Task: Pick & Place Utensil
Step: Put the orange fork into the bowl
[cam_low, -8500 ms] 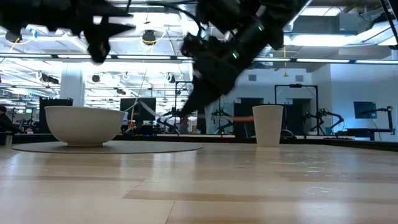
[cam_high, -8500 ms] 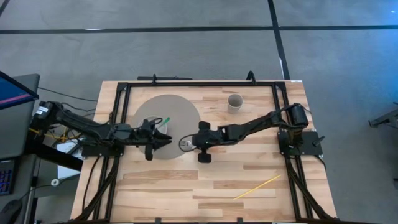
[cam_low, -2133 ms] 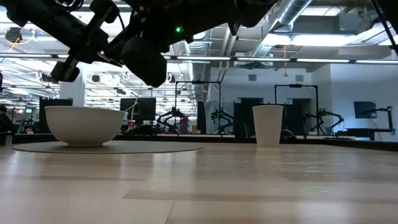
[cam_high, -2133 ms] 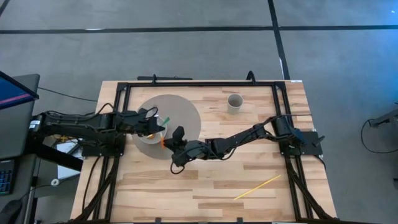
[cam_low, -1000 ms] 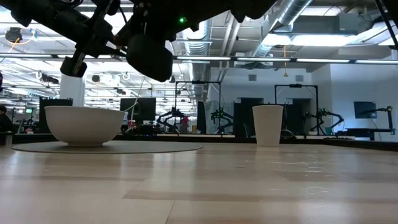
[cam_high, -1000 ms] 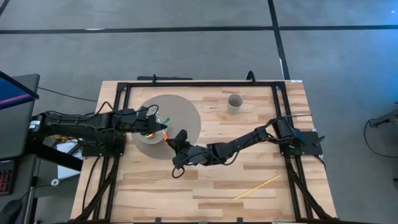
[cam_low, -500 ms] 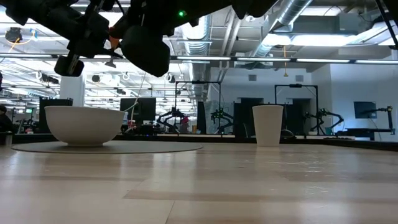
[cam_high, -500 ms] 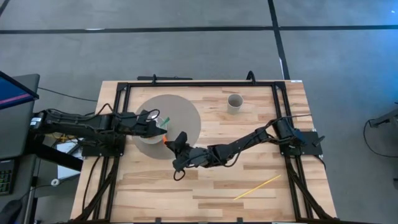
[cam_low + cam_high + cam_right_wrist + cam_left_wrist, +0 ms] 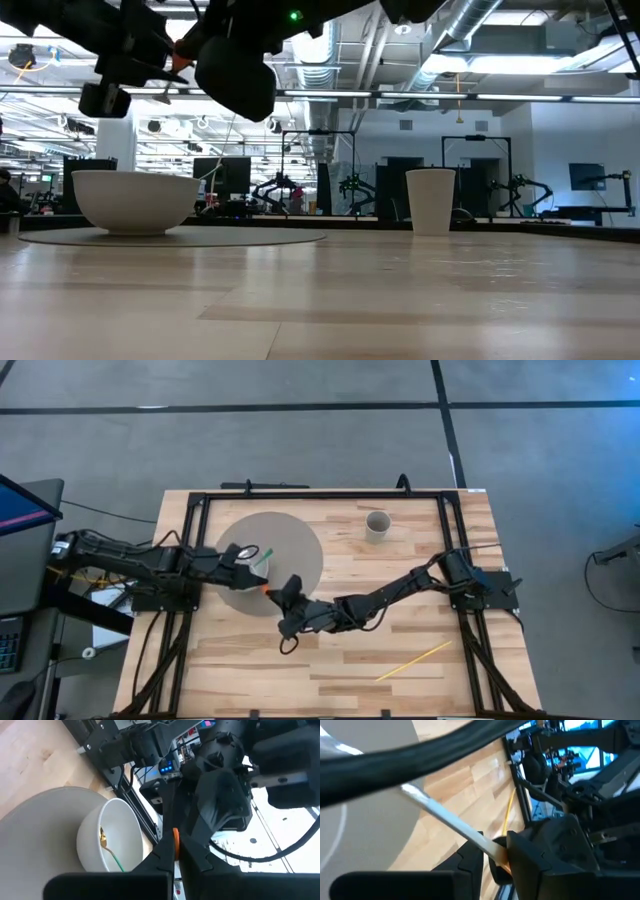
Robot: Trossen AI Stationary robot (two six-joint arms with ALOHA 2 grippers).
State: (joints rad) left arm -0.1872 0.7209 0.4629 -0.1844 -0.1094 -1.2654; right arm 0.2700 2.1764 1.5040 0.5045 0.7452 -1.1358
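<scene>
Right gripper [image 9: 272, 589] raised at front edge of round grey mat [image 9: 300, 545], fingers clamped on orange-tipped utensil [image 9: 175, 836]. Left gripper [image 9: 243, 554] held over white bowl [image 9: 115, 837] on mat; fingers part open. Green-handled utensil [image 9: 114, 859] seen resting inside bowl. Paper cup [image 9: 377, 524] and yellow stick [image 9: 412, 661] lie well apart on table [image 9: 400, 630].

Even, bright ceiling light; soft shadows on the table [image 9: 400, 650]; both wrist views blurred, their foregrounds out of focus
</scene>
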